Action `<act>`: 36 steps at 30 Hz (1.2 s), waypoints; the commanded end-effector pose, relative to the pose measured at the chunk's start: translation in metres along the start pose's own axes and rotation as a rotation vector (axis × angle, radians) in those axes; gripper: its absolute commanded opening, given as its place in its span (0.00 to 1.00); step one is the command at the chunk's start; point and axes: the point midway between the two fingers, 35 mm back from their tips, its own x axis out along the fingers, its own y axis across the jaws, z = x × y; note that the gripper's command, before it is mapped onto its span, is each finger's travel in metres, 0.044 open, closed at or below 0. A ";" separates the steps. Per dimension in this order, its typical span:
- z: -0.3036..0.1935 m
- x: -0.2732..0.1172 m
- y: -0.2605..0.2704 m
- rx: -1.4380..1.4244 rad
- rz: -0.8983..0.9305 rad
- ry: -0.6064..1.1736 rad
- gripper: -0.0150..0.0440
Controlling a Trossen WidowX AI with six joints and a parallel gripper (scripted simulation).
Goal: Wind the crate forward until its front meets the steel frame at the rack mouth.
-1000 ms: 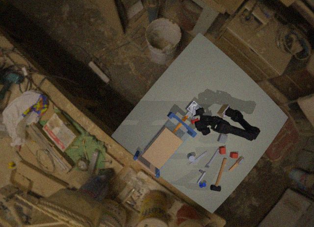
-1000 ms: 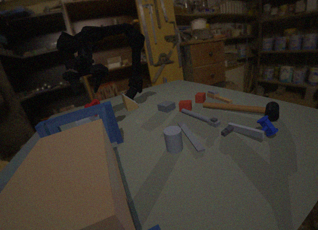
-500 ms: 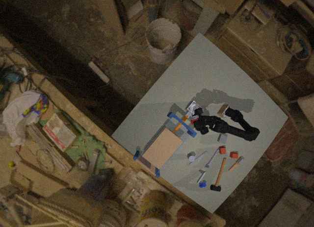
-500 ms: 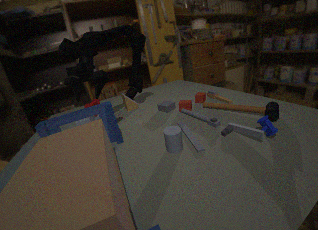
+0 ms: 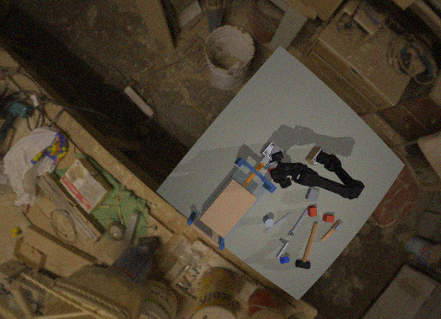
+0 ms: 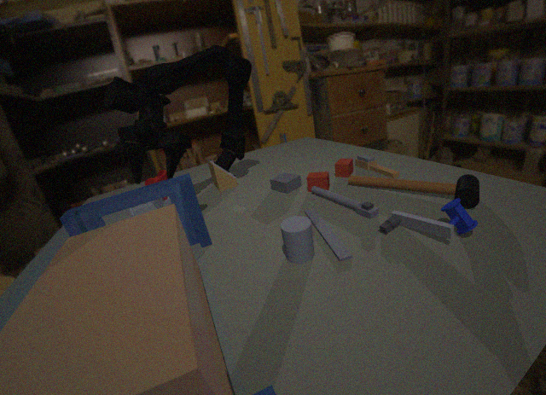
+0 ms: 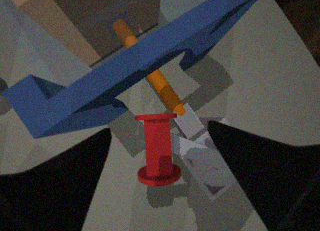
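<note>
Wkshop behind, dim, shelves + drawers; grey-green bench top [image 5: 313,105] [image 6: 374,303] in front. Crate [image 5: 229,209] [image 6: 119,293] [image 7: 85,21] near left, flat, its front short of the blue frame [image 5: 249,168] [image 6: 132,197] [image 7: 115,69]. Orange strap [image 5: 250,178] [image 7: 159,82] runs from crate thru frame to the grey winch [image 5: 271,149] [image 7: 207,163], far left. Gripper [image 5: 274,170] [image 6: 153,178] [image 7: 161,128] is over there too, fingers wide apart, nothing held; red spool [image 5: 269,170] [image 6: 156,178] [image 7: 158,148] shows betw. them in wrist view. On the right: grey handle w/ dark sq. end [image 5: 282,248] [image 6: 423,224] lies beside blue spool [image 5: 284,260] [image 6: 459,216], mallet [image 5: 311,240] [image 6: 401,185] farther back.
</note>
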 end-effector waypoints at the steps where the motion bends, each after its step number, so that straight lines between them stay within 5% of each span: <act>1: -0.005 0.007 0.001 0.008 0.007 0.004 1.00; 12: -0.012 0.018 0.002 0.008 0.007 0.004 1.00; 27: -0.010 0.016 0.001 0.000 0.001 0.003 0.33; 36: -0.010 0.016 0.001 0.000 0.001 0.003 0.25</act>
